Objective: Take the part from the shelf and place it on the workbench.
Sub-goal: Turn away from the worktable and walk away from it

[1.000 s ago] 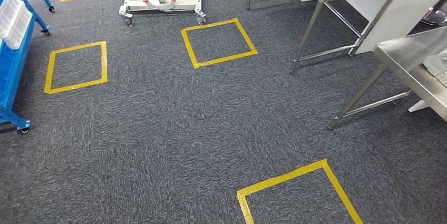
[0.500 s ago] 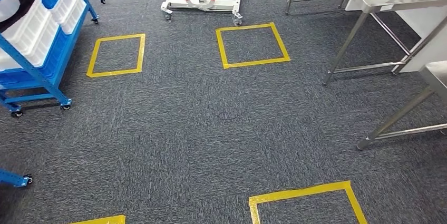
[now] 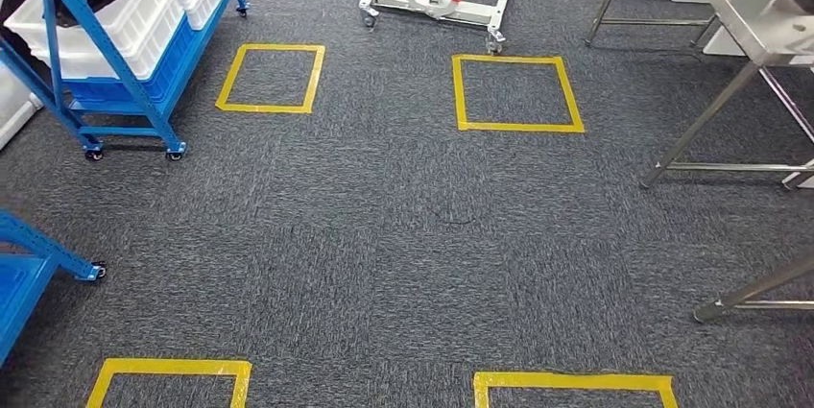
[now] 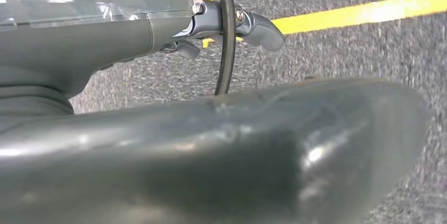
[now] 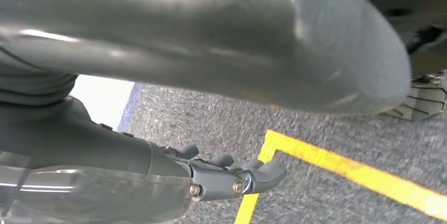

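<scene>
Two idle hands, low over the carpet: left hand (image 4: 174, 34) and right hand (image 5: 158, 176) alike with fingers straight, a little apart, clasping nothing. Nothing taken yet.

Likely part: black loop (image 3: 62, 14), draped over the white bins (image 3: 130, 14) on the blue shelf (image 3: 125, 96), far left in the head view; workbench (image 3: 758, 14) well apart, far right. Too small to name for certain.

Probably light and bendy, a hose or band rather than a stiff casting, so apt to sag and swing once lifted. Best taken where the arc rises clear of the bin rim, wrapping the fingers round it, then carried low and steady.
</scene>
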`<state>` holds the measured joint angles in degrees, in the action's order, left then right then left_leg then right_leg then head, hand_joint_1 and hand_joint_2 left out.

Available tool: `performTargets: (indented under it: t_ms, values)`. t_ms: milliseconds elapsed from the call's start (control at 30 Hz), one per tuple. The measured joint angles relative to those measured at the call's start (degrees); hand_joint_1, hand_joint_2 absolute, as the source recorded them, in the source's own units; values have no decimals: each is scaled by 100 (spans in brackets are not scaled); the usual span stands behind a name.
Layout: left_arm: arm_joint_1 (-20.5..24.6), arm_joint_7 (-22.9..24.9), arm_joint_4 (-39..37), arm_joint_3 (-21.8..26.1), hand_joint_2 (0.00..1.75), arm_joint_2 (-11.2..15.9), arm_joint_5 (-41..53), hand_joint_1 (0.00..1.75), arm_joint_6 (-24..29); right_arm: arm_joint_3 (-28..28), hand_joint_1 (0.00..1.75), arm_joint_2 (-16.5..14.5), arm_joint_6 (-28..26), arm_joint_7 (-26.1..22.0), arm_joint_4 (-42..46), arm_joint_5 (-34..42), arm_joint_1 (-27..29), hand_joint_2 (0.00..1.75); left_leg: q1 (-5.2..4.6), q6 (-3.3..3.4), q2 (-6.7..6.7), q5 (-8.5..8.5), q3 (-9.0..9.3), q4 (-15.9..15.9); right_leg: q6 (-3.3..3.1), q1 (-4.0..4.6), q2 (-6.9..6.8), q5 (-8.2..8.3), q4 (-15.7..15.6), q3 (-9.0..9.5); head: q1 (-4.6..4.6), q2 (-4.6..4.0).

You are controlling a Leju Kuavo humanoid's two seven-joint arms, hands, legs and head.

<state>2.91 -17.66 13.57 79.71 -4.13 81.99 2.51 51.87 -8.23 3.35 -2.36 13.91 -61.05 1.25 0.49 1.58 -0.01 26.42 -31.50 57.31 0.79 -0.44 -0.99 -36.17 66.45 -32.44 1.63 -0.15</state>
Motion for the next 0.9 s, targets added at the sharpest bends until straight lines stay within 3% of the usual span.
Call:
performTargets:
  t_ms: [67,100,167,233,300,367,400,467,533,600,633,667,733,800,900]
  values:
    - [14,0,0,-2,0,0,15,0,0,0,0,-1,1,2,-10,-31,9,0,-15,19,-148,-9,-18,6,-1,-1,73,-231,666,-357,0,0]
    - [13,0,0,-3,0,0,17,0,0,0,0,-1,2,3,-14,-43,12,0,-20,20,-229,-9,-17,12,-6,-3,82,-176,749,-423,0,0]
    - [9,1,0,-9,0,-1,24,0,0,0,0,1,2,4,-18,-65,15,0,-22,12,-398,-4,-4,28,-30,-12,141,234,275,-249,-1,0]
    - [14,7,0,-24,0,-8,34,0,0,0,0,8,2,6,-20,-85,21,0,-20,-21,-554,6,-12,55,-66,-29,433,601,-475,64,-1,0]
    - [21,27,0,-47,0,-15,50,0,0,0,0,15,2,8,-23,-108,14,0,-6,-89,-683,1,-56,72,-91,-26,640,687,-791,183,0,0]
    - [7,46,0,-69,0,-17,67,0,-1,0,0,16,2,9,-25,-129,-11,0,9,-176,-819,-28,-93,48,-136,-17,540,704,-825,191,0,0]
    - [-7,50,-1,-79,0,-21,73,0,-1,0,0,15,2,11,-25,-137,-22,0,12,-205,-809,-23,-104,59,-171,-22,462,721,-861,211,-1,0]
    - [-13,54,-1,-99,0,-27,78,0,0,0,0,13,3,22,-27,-149,-15,0,-1,-245,-535,149,-228,319,-252,-33,289,757,-943,253,3,0]
    - [9,56,-1,-116,0,-28,79,0,0,0,0,14,6,47,-36,-157,9,0,7,-273,-183,514,-556,1003,-298,-4,97,757,-966,266,6,0]
    - [15,56,-2,-128,0,-31,81,0,0,1,0,20,16,64,-49,-160,12,0,29,-307,-75,707,-816,1557,-313,19,-92,740,-958,261,5,0]
    - [4,56,-2,-132,0,-31,81,0,0,2,0,22,22,66,-55,-162,6,0,37,-317,-49,650,-800,1550,-312,22,-175,729,-953,261,5,0]
    - [-9,57,-2,-135,0,-31,83,0,0,2,0,23,28,67,-60,-163,0,0,42,-320,-12,508,-673,1333,-303,24,-248,717,-946,268,5,0]
    - [-14,58,-1,-138,0,-28,85,0,0,2,0,23,33,68,-67,-166,-7,0,24,-294,214,192,-248,575,-265,34,-386,683,-931,299,6,0]
    - [4,60,-1,-143,0,-29,90,0,0,4,0,23,33,70,-74,-169,-13,0,-14,-229,378,59,7,105,-205,55,-500,648,-913,327,5,0]
    - [-32,66,-1,-146,0,-28,96,0,0,7,0,24,32,73,-80,-170,-69,0,-27,-128,255,31,3,29,-115,53,-600,618,-904,366,5,0]
